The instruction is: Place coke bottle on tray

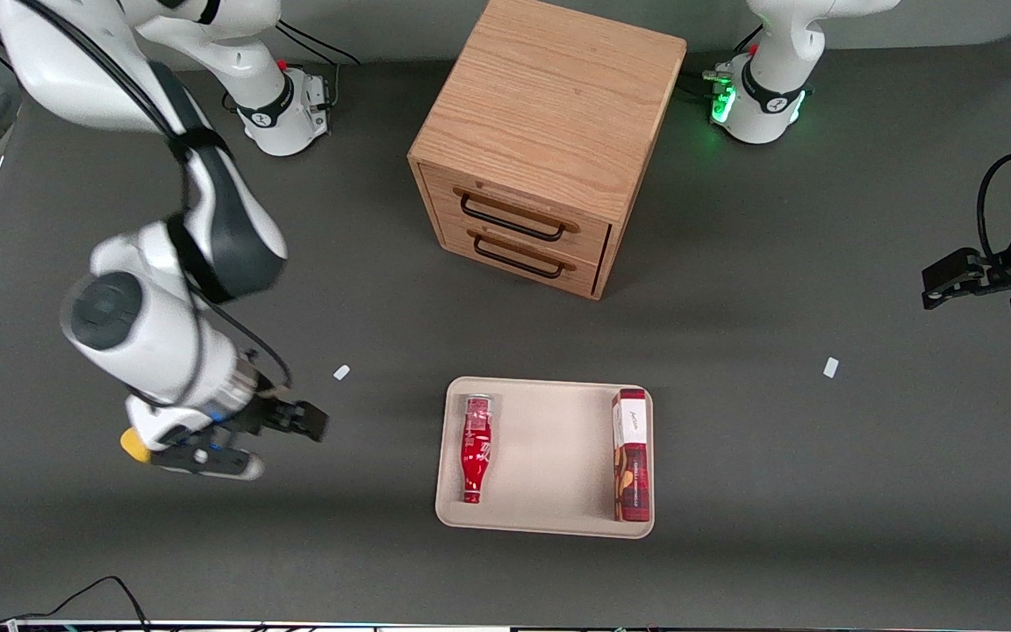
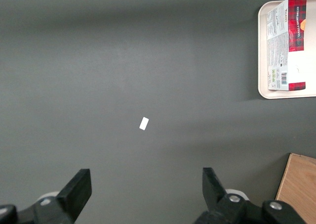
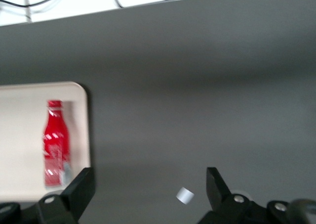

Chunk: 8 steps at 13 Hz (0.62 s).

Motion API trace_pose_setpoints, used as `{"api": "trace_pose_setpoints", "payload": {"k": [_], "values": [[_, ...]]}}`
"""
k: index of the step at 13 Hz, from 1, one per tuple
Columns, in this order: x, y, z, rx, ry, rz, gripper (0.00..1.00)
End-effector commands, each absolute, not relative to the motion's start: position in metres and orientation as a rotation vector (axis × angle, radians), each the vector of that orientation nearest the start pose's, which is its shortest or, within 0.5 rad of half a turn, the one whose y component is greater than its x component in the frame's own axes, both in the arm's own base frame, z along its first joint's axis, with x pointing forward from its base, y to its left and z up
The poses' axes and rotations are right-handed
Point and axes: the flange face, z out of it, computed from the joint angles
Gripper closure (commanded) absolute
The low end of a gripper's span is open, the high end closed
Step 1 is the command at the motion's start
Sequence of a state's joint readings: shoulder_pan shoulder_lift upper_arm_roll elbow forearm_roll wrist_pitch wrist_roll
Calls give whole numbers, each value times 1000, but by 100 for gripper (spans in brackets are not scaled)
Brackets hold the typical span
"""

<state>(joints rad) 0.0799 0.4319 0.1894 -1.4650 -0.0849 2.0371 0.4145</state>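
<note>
One coke bottle (image 1: 476, 448) well apart from fingers (image 3: 81, 188).

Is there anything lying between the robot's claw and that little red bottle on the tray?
Nothing visible does. The coke bottle already lies on its side in the tray, at the end toward the working arm. The end effector hangs open and empty over bare table off that end, with only the tray's low rim between them.

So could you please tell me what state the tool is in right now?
Tool: open, holding nothing, above the table toward the working arm's end, apart from the tray; bottle lies in the tray.
</note>
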Motion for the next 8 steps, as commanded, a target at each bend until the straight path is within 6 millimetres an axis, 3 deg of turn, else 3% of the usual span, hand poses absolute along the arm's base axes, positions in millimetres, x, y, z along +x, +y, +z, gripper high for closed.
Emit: {"api": "trace_pose_setpoints", "payload": {"k": [1, 4, 8], "values": [[597, 107, 496, -3098, 207, -168, 0], [548, 65, 536, -3112, 290, -81, 0], [519, 23, 576, -3123, 215, -24, 0]]}}
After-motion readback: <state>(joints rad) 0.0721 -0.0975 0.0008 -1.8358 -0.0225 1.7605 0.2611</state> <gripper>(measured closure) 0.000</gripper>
